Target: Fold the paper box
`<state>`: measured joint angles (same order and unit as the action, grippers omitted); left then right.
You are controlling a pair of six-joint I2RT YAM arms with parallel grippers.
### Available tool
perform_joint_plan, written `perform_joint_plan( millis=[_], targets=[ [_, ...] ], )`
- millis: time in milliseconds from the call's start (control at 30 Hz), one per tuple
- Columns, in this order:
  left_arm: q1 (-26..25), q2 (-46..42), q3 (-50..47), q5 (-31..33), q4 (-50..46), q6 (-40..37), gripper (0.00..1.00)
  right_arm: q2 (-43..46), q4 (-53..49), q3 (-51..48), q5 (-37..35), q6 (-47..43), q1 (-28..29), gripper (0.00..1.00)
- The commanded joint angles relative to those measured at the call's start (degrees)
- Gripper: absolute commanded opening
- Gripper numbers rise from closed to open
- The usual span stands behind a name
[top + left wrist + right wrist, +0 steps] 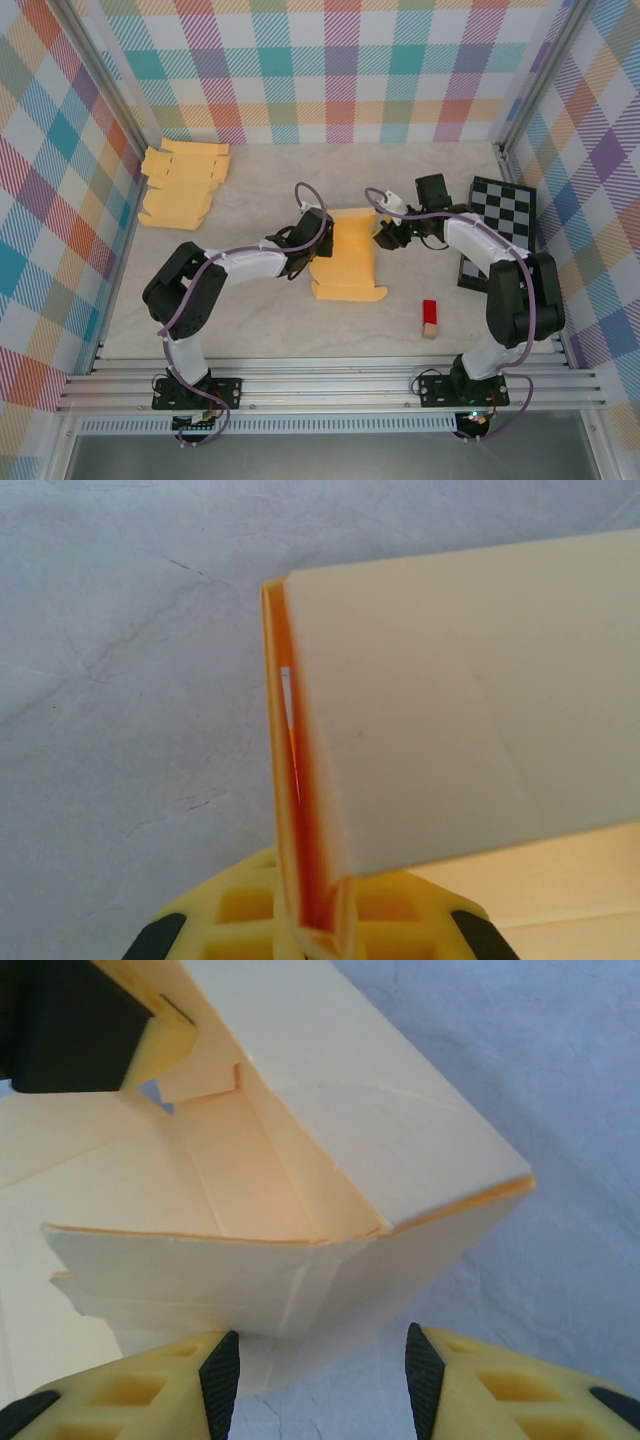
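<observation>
A pale yellow paper box (347, 262) lies partly folded in the middle of the table. My left gripper (318, 245) is at its left side, shut on a doubled side wall of the paper box (300, 810) that stands edge-on between the fingers. My right gripper (385, 238) is at the box's right side. Its jaws (315, 1370) stand open, with a corner of the paper box (300, 1290) just in front of them and the left pad (222, 1380) touching the wall. The left gripper's finger shows beyond the box in the right wrist view.
A stack of flat yellow box blanks (182, 183) lies at the back left. A black-and-white checkered board (500, 225) sits on the right beside my right arm. A small red block (430, 318) rests near the front right. Plaid walls enclose the table.
</observation>
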<state>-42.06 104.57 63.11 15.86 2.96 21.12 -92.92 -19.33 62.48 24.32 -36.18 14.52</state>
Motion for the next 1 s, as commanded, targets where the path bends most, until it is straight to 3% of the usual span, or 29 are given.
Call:
perform_joint_plan(
  millis=[0, 233, 467, 667, 867, 967],
  targets=[
    [-1.5, -4.5, 0.7, -10.0, 6.1, 2.0, 0.0, 0.6, 6.4, 0.8, -1.3, 8.0, 2.4, 0.5],
    [-1.8, -5.9, 2.0, -15.3, 6.3, 2.5, 0.0, 1.0, 11.5, -2.4, 2.5, 9.4, 3.4, 0.52],
    [-2.3, -5.5, 3.9, -4.2, -3.6, -1.8, 0.0, -2.0, 9.5, -0.4, -0.2, 12.0, 3.2, 0.53],
    [-2.3, -5.3, 2.9, -3.0, -3.9, -2.8, 0.0, -2.4, 10.7, -1.6, 1.4, 17.4, 3.2, 0.53],
    [-2.1, -3.3, 4.7, 3.1, -8.5, -3.1, 0.0, 0.0, 11.6, -4.9, 1.0, 18.1, 2.6, 0.54],
    [-1.9, -2.8, 4.2, 3.1, -8.2, -3.1, 0.0, 0.2, 10.0, -5.1, 2.1, 17.7, 2.1, 0.54]
  ],
)
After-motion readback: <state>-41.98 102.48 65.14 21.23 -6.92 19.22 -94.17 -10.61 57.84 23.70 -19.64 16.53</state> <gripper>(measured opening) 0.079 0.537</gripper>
